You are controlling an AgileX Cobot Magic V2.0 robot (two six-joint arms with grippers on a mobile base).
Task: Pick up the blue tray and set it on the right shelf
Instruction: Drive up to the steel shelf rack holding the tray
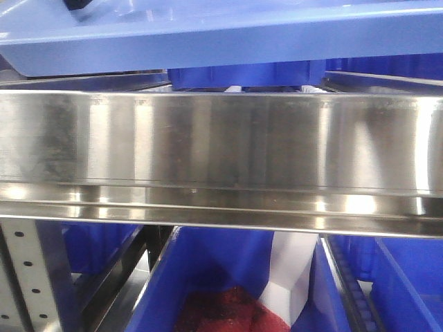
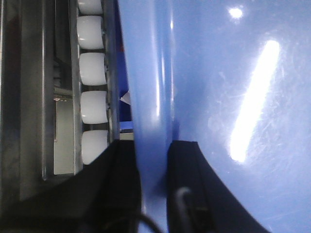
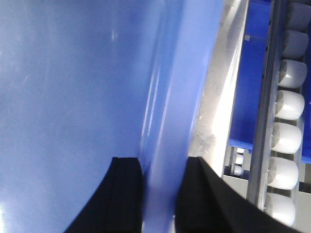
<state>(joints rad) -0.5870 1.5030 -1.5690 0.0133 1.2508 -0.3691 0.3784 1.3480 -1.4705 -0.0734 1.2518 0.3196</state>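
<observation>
The blue tray [image 1: 228, 31] hangs just above the stainless front lip of the right shelf [image 1: 221, 142], filling the top of the front view. In the left wrist view my left gripper [image 2: 154, 160] is shut on the blue tray's rim [image 2: 148, 97], one black finger on each side of it. The tray's glossy floor [image 2: 233, 73] spreads to the right. In the right wrist view my right gripper [image 3: 159, 177] is likewise shut on the opposite rim [image 3: 170, 97], with the tray's floor [image 3: 73, 82] to the left.
Rows of white rollers [image 2: 92, 73] [image 3: 286, 131] run along the shelf rails beside each rim. Darker blue bins [image 1: 246, 72] sit behind the lip, and more bins [image 1: 208, 277] on the level below. A perforated upright [image 1: 28, 277] stands at lower left.
</observation>
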